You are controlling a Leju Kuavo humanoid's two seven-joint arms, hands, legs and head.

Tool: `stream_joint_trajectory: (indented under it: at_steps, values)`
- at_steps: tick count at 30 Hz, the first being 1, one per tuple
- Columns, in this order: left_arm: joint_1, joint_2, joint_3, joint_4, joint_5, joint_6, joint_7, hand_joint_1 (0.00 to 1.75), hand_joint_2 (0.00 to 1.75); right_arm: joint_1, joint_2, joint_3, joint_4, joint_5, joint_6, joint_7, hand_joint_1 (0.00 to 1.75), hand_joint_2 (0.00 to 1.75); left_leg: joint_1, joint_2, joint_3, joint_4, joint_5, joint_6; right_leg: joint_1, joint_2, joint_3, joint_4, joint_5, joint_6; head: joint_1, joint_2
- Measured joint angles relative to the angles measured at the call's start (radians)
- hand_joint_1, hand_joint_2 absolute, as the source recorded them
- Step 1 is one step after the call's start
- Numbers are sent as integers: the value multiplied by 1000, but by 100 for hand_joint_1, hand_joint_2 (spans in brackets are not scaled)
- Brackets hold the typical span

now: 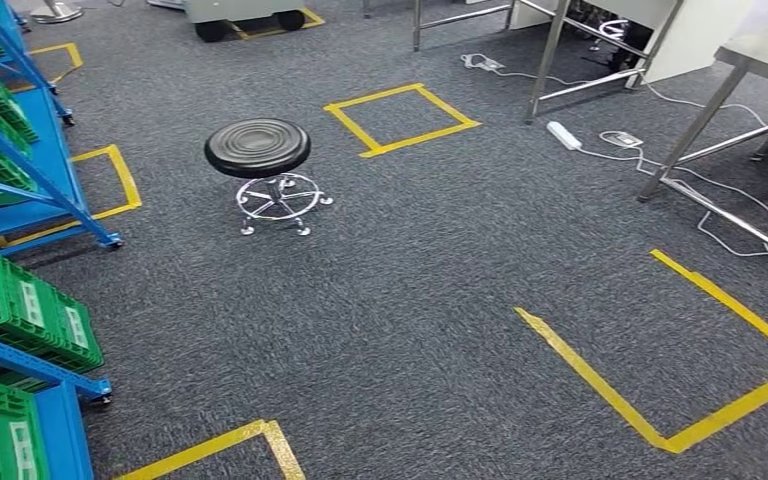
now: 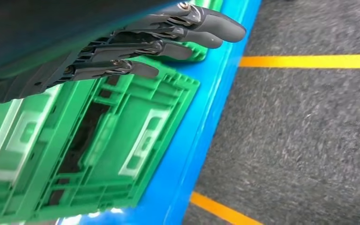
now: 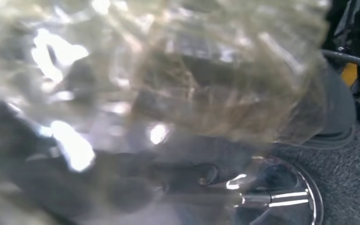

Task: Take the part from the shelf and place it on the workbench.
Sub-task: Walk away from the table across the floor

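Looking down at a grey carpet floor (image 1: 410, 300) from the head view, w/ yellow tape squares (image 1: 401, 119) marking it. A black round stool (image 1: 258, 148) on a shiny wheeled base is standing in the upper middle of the frame. Blue shelves (image 1: 45, 190) are running down the left edge, and green crates (image 1: 22, 310) are sitting on them at lower left. Metal table legs (image 1: 705, 120) are showing at upper right, w/ a white power strip (image 1: 563, 135) and cords lying on the floor near them.

In the left wrist view, the left hand (image 2: 136, 47) is hanging at the top of the frame. Its dark fingers (image 2: 206, 26) are lying straight, side by side and a bit apart, holding nothing. A green crate (image 2: 122, 136) and the blue shelf edge (image 2: 206, 122) are sitting just beyond it.

In the right wrist view, the part (image 3: 168, 79) is taking up most of the frame. It's in a clear, crinkly wrap, blurry and shiny, too close to make out. The right hand (image 3: 122, 183) is gripping it from the lower part of the frame; dark fingers (image 3: 187, 173) are showing through the wrap, pressed vs. it. A shiny round thing (image 3: 281, 197) is showing over the carpet at lower right.
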State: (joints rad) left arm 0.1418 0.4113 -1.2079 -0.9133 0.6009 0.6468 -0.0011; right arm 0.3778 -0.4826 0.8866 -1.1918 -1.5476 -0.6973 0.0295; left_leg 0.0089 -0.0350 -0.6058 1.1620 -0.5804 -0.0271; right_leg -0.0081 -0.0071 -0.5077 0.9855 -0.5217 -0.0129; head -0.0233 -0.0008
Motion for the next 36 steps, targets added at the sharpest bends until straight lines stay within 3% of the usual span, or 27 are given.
stream_joint_trajectory:
  at_steps: [1,2,3,5,7,8,9,11,13,14,15,16,18,20,22,24,26,29,31,32,33,35,36]
  values:
    - [-1,0,-2,1,2,0,0,0,0,1,0,0,0,0,0,0,0,0,0,17,-21,48,-17,-4,1,-19,-1,0,-3,-2,-2,0]
    - [-2,-1,-3,2,3,0,0,0,0,2,0,-1,0,0,0,0,0,0,1,27,-24,61,-13,-6,2,-37,-1,0,-6,-2,-2,0]
    - [-2,0,-4,2,3,0,0,0,0,1,0,-1,0,0,0,0,0,0,1,39,13,-4,23,-5,3,-48,3,0,-9,0,-2,0]
    - [-4,0,-5,2,5,0,-2,0,0,1,0,-1,0,0,0,0,0,0,-3,70,79,-126,66,3,8,-64,11,3,-16,9,-1,0]
    - [-7,1,-6,3,8,0,-4,0,0,-2,0,-2,0,0,0,-1,0,0,-8,81,97,-166,72,14,11,-77,19,4,-20,18,2,0]
    - [-6,1,-7,3,10,0,-6,0,0,-4,0,-2,0,0,0,-1,0,0,-9,72,96,-168,74,21,9,-83,24,2,-20,23,4,0]
    - [-6,1,-8,4,11,0,-7,0,0,-7,0,-2,0,0,0,-1,0,0,-9,66,96,-172,78,28,7,-82,26,5,-24,28,4,0]
    - [-6,1,-8,5,12,0,-9,0,0,-9,0,-2,0,0,0,-1,0,0,-6,53,98,-180,85,42,4,-50,7,49,-56,37,8,0]
    - [-8,1,-9,6,12,0,-10,0,0,-8,0,-2,0,0,0,-1,0,0,-6,40,96,-182,88,48,1,-9,-56,174,-118,42,12,0]
    - [-9,0,-9,7,13,0,-10,0,0,-7,0,-2,0,0,0,-1,0,0,-6,33,94,-182,88,49,1,0,-91,242,-142,43,13,0]
    - [-9,0,-9,8,13,0,-10,0,0,-7,0,-2,0,0,0,-1,0,0,-7,25,94,-182,88,49,0,3,-117,287,-149,44,13,0]
    - [-9,-1,-9,9,14,0,-10,0,0,-7,0,-2,0,0,0,-1,0,0,-7,16,95,-181,88,49,-1,4,-127,296,-136,45,13,0]
    - [-9,-2,-9,10,18,0,-11,0,0,-7,0,-1,0,0,0,-1,0,0,-7,-3,100,-181,86,47,-5,12,-89,195,-59,44,12,0]
    - [-11,-3,-10,11,25,0,-14,0,0,-8,0,-1,0,0,0,-1,0,0,-8,-20,102,-178,82,39,-8,43,-33,64,-5,40,12,0]
    - [-13,-4,-12,13,33,0,-18,0,0,-9,0,-2,1,0,0,-4,0,0,-8,-35,94,-175,83,27,-8,60,-9,18,-1,34,12,0]
    - [-14,-5,-15,15,39,0,-20,0,0,-9,0,-2,1,0,0,-5,0,0,-4,-45,87,-173,85,15,-6,47,-4,13,1,24,12,0]
    - [-15,-5,-18,17,43,0,-22,0,0,-8,0,-2,1,0,0,-5,0,0,-3,-23,72,-139,59,6,-7,30,-2,6,6,13,9,0]
    - [-21,-5,-25,19,48,0,-26,0,0,-7,0,-2,1,0,0,-5,0,0,-2,19,-11,41,-36,-5,-5,-2,-4,3,4,3,3,0]
    - [-22,-6,-30,21,54,0,-28,0,0,-7,0,-2,1,0,0,-5,0,0,-1,23,-49,123,-56,-8,-3,-22,-8,4,1,0,3,0]
    - [-21,-6,-32,22,58,0,-29,0,0,-8,0,-2,2,0,0,-5,0,0,-1,24,-42,111,-39,-8,-2,-31,-9,4,-1,0,2,0]
    - [-20,-6,-33,23,61,0,-30,0,0,-9,0,-2,2,0,0,-5,0,0,-1,28,-17,62,-8,-7,-2,-39,-7,4,-3,1,2,0]
    - [-22,-6,-35,25,67,0,-33,0,0,-10,0,-2,2,0,0,-5,0,0,-3,53,57,-77,52,-4,1,-55,-1,7,-8,7,2,0]
    - [-25,-6,-36,26,71,0,-34,0,0,-10,0,-2,2,0,0,-5,0,0,-4,64,84,-129,68,0,3,-61,1,8,-11,12,2,0]
